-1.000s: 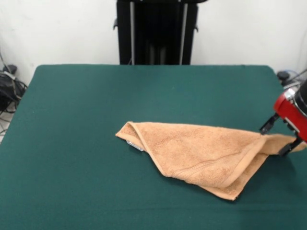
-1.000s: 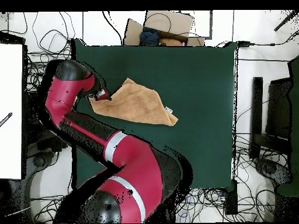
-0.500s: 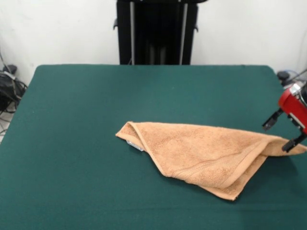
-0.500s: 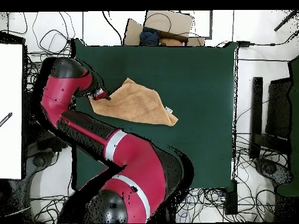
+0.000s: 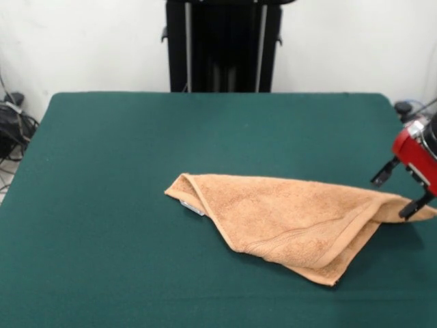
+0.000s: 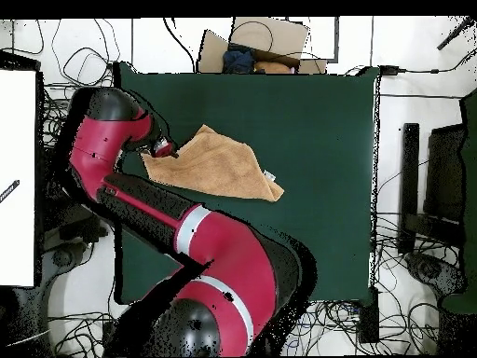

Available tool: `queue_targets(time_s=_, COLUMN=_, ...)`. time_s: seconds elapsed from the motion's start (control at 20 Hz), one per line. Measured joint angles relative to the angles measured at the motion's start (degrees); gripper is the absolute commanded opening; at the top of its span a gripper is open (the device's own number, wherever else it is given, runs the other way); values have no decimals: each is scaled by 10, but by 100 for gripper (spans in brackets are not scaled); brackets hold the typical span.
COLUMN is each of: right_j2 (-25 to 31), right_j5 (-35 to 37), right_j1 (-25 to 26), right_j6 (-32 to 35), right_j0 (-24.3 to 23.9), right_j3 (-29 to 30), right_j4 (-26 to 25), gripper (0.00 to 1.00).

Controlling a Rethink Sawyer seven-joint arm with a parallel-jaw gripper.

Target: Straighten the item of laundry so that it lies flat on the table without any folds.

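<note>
Peach-orange terry towel (image 5: pixel 293 219) lies folded over itself near the table's (image 5: pixel 102 171) right edge in the front view, so flattening remains unfinished. Red arm's gripper (image 5: pixel 403 191) hovers at the towel's corner, fingers (image 5: pixel 382 175) spread, gripping nothing.

The small peach-orange terry towel (image 5: pixel 293 222) (image 6: pixel 216 165) lies folded over itself in a rough triangle on the large dark green felt-topped table (image 5: pixel 136 150) (image 6: pixel 317 186). It is not flat: a woven border band runs diagonally across its upper layer. A small white tag (image 5: pixel 192 207) (image 6: pixel 269 176) protrudes at one corner. One pointed corner reaches close to the table's side edge.
</note>
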Motion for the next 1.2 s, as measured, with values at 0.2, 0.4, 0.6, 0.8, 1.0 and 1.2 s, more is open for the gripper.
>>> queue_targets(time_s=0.2, right_j2=0, right_j5=0, right_j1=5, right_j6=0, right_j0=-1, right_j3=0, right_j4=-7, gripper=100)
queue_targets(time_s=0.4, right_j2=0, right_j5=0, right_j1=18, right_j6=0, right_j0=-1, right_j3=2, right_j4=-22, gripper=100)
queue_targets(time_s=0.6, right_j2=0, right_j5=0, right_j1=26, right_j6=0, right_j0=-2, right_j3=4, right_j4=-30, gripper=100)
queue_targets(time_s=0.8, right_j2=0, right_j5=0, right_j1=35, right_j6=0, right_j0=-4, right_j3=15, right_j4=-40, gripper=100)
queue_targets(time_s=1.0, right_j2=0, right_j5=0, right_j1=44, right_j6=0, right_j0=-5, right_j3=21, right_j4=-50, gripper=100)
queue_targets(time_s=1.2, right_j2=0, right_j5=0, right_j1=53, right_j6=0, right_j0=-6, right_j3=23, right_j4=-58, gripper=100)
